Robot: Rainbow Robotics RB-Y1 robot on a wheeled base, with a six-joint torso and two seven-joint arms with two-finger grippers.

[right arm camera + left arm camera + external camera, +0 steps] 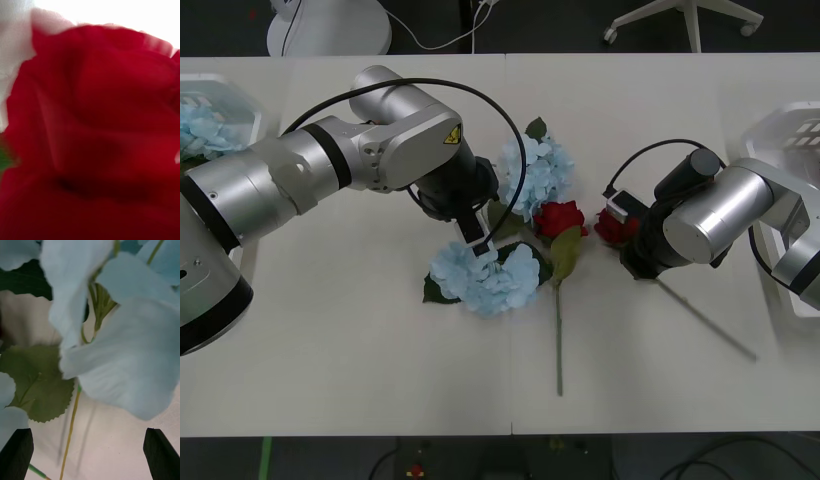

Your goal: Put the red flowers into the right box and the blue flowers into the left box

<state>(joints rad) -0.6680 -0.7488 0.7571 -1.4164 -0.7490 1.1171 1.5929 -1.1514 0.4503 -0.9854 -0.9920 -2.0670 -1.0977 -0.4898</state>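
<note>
On the white table [330,350], near the centre of the front view, the left gripper [478,243] is lowered onto a pale blue hydrangea head [488,277] lying just below the middle of the frame. In the left wrist view its two black fingers [15,453] are seen spread wide at the two corners, released, with broad blue petals [123,363] and a serrated green leaf [35,390] close before them and a thin tan stem [71,427] running between.

A second hydrangea head [537,175] lies just above centre, touching a red rose [560,218] whose long green stem [559,340] runs straight down the frame.

To the right of centre, the right gripper [620,228] is set against another red rose [612,228] — a deep red bloom [97,131] is pressed close to the right wrist camera, and whether the fingers are clenched or released cannot be told. A thin stem [705,320] slants from under that arm toward the lower right.

The left box [240,105] is seen at the upper left edge with blue flowers [205,130] already lying in it; the right box [780,130] sits at the right edge, partly covered by the right arm.
</note>
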